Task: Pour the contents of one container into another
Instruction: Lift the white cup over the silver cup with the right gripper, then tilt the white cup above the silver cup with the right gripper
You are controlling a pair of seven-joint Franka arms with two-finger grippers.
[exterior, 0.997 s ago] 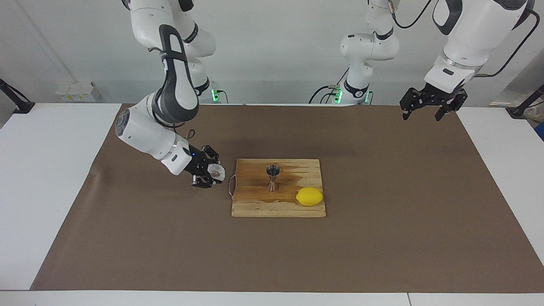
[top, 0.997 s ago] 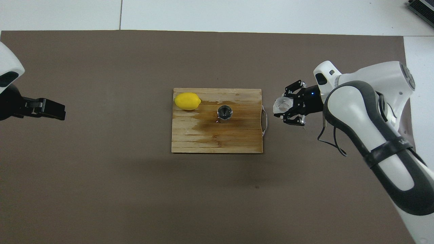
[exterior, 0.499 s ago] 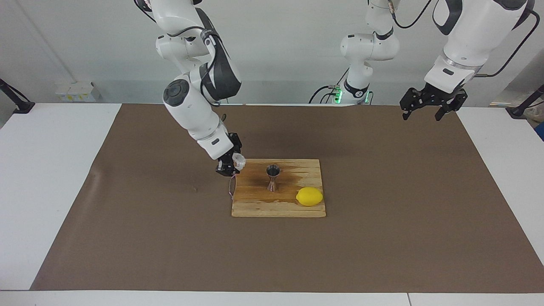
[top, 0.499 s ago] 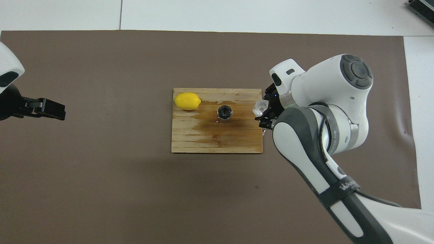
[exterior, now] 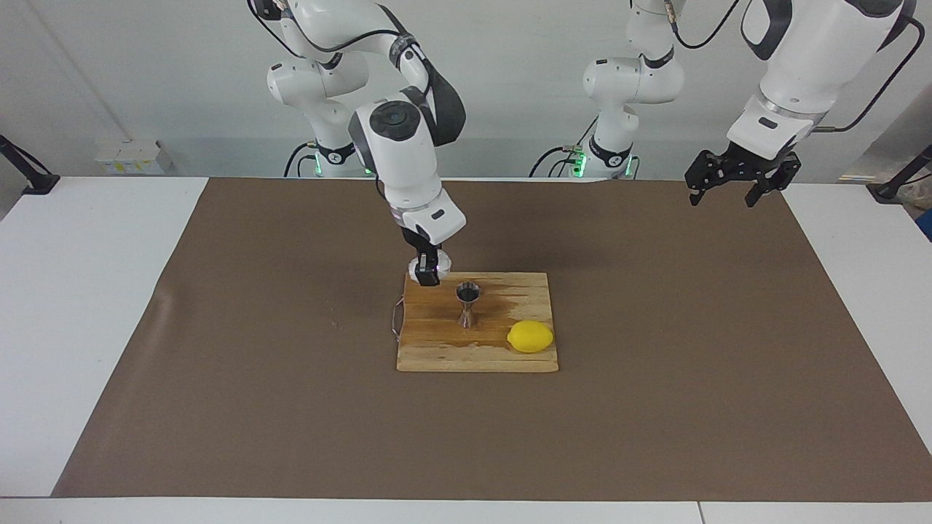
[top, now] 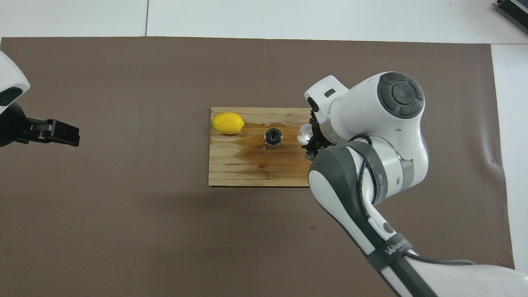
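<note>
- Both views are bright and evenly lit, with diffuse light from above.
- Shadows on the brown mat (exterior: 655,327) are soft and faint; a blurred patch lies beside the wooden board (exterior: 477,356) under the right arm.
- The lemon (exterior: 531,336) is strongly saturated, with little glare.
- The jigger (exterior: 467,303) shows small glints.
- The white bench (exterior: 87,306) edges look nearly washed out.
- Focus is sharp throughout.

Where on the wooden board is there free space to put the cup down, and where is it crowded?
The cutting board is bare along its edge nearer the robots, below the jigger and lemon. The end under the right gripper holding the cup is crowded. The left gripper waits open.
</note>
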